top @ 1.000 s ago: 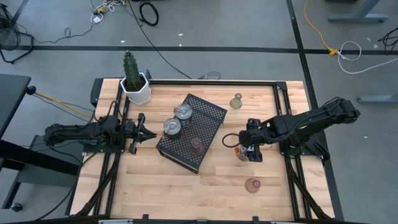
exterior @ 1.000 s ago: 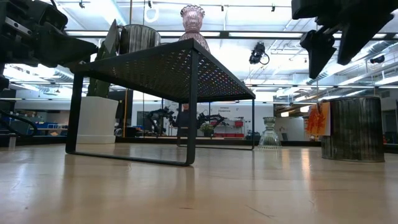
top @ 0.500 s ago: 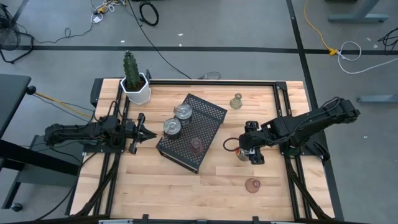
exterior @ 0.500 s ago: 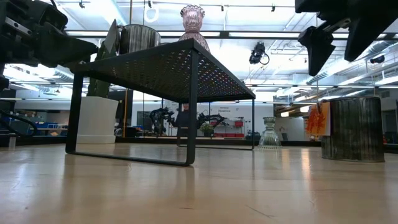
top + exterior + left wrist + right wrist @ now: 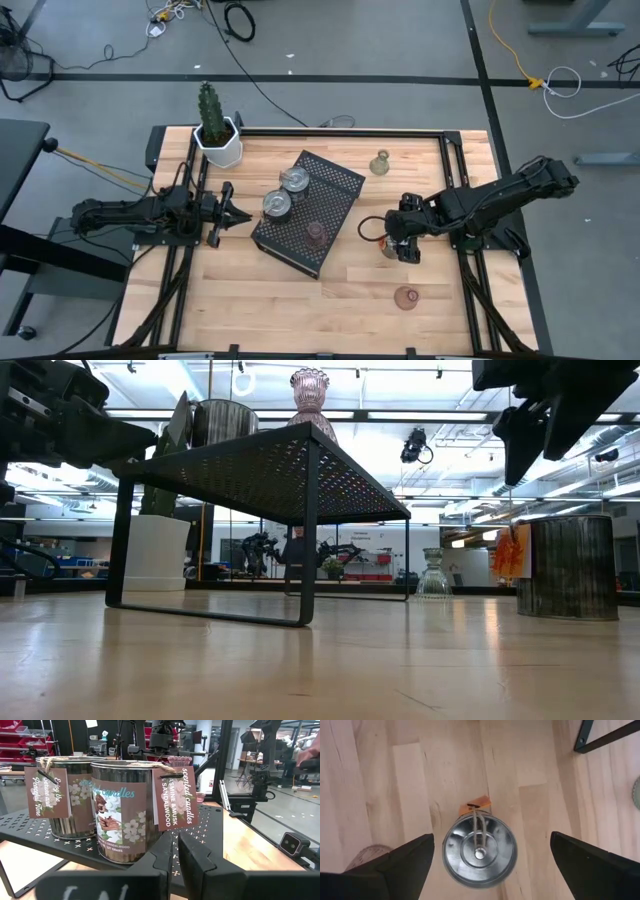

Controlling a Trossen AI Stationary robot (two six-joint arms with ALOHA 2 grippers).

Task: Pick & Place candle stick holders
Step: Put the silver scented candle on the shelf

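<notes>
The right gripper [image 5: 392, 240] hangs directly above a shiny silver tin candle holder [image 5: 479, 851] that stands on the pale wooden table [image 5: 250, 300] to the right of the black perforated metal tray [image 5: 335, 185]; its two dark fingers [image 5: 405, 862] are spread as wide as they go, one on either side of the tin, and grip nothing. Seen from straight above, the tin shows a small round knob at its centre and an orange paper tag at its rim. On the raised tray stand two more silver tins with floral labels and brown card tags [image 5: 120, 817], side by side, and a pinkish-brown ribbed glass holder [image 5: 309, 392] near the tray's near edge. A small olive-yellow glass holder [image 5: 380, 162] stands on the table beyond the tray's far right corner, and a second pinkish-brown glass holder [image 5: 406, 297] stands near the front edge of the table, well apart from the others. The left gripper [image 5: 238, 213] waits just left of the tray, level with the two tins, its fingers pressed together and empty. A white hexagonal pot with a green cactus [image 5: 217, 140] stands at the table's far left corner.
</notes>
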